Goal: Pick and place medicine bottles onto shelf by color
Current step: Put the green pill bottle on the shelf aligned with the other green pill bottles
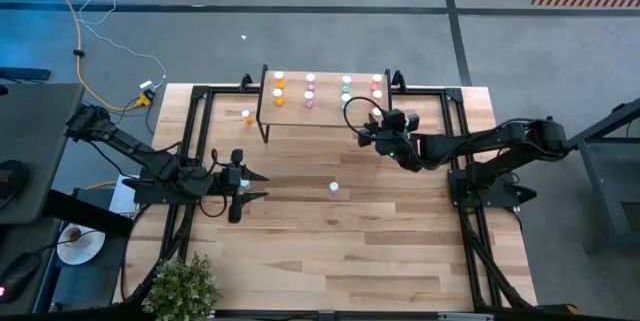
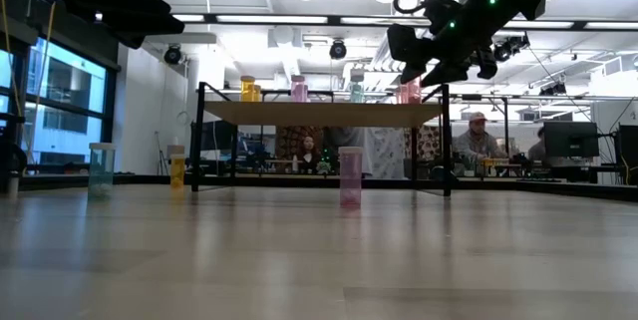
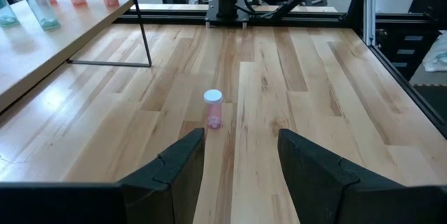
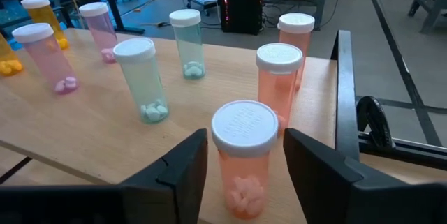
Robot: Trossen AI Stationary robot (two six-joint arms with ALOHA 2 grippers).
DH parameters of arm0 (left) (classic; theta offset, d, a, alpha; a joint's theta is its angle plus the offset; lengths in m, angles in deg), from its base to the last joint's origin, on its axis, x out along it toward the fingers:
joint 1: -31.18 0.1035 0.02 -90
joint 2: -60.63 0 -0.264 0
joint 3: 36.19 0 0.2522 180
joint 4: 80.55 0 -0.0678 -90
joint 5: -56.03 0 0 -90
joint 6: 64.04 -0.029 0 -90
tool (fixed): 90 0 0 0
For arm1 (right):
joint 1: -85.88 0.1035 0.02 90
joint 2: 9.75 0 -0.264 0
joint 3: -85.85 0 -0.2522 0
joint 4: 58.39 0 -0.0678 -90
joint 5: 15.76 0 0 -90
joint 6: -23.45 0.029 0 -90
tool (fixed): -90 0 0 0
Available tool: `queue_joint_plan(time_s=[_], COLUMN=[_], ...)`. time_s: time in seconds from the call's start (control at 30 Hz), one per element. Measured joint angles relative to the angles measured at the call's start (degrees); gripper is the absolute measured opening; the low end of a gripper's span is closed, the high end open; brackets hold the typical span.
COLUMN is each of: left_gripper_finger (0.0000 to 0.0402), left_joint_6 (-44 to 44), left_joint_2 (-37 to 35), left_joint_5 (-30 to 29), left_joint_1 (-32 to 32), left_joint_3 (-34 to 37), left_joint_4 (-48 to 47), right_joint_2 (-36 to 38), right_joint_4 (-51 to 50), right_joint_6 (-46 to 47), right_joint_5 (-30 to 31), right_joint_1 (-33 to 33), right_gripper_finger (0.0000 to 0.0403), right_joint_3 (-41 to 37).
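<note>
Wooden surface [image 1: 330, 241], pale planks, black frame; two arms at work over it.

Left gripper [image 1: 252, 187]: well above the surface's left half, jaws apart, empty, aimed at the loose pink bottle.

Pink bottle [image 1: 334, 189]: alone near the surface's middle, upright, white cap up, long axis vertical. Pills lie in its base. Judged light, stiff plastic, smooth-sided and easily tipped; best taken across the body below the cap, jaws level.

Orange bottle [image 1: 247, 116]: on the surface just beside the shelf's left end, upright.

Teal bottle [image 2: 101, 168]: seen in the high and low views, standing upright on the surface far to the left.

Right gripper [image 4: 242, 158]: at the shelf's right end, fingers spread either side of a red bottle [image 4: 245, 155] that stands on the shelf; apparently released, no contact visible.

Shelf [image 1: 325, 113]: light wood on thin black legs, along the surface's far edge. Bottles stand upright in colour groups: orange at left, then pink, teal, and red at right. All caps up, axes vertical.

Beyond: room with people seated at desks.
</note>
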Motion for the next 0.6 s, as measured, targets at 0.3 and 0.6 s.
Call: queue_joint_plan(time_s=[0.3,0.6], left_gripper_finger=[0.0172,0.0172], left_joint_6=[0.0,0.0], left_joint_2=[0.0,0.0], left_joint_5=[0.0,0.0], left_joint_1=[0.0,0.0], left_joint_3=[0.0,0.0], left_joint_4=[0.0,0.0], right_joint_2=[0.0,0.0], right_joint_4=[1.1,2.9], right_joint_6=[-0.4,-1.0], right_joint_5=[1.2,2.3], right_joint_1=[0.0,0.0], right_gripper_finger=[0.0197,0.0197], right_joint_3=[0.0,0.0])
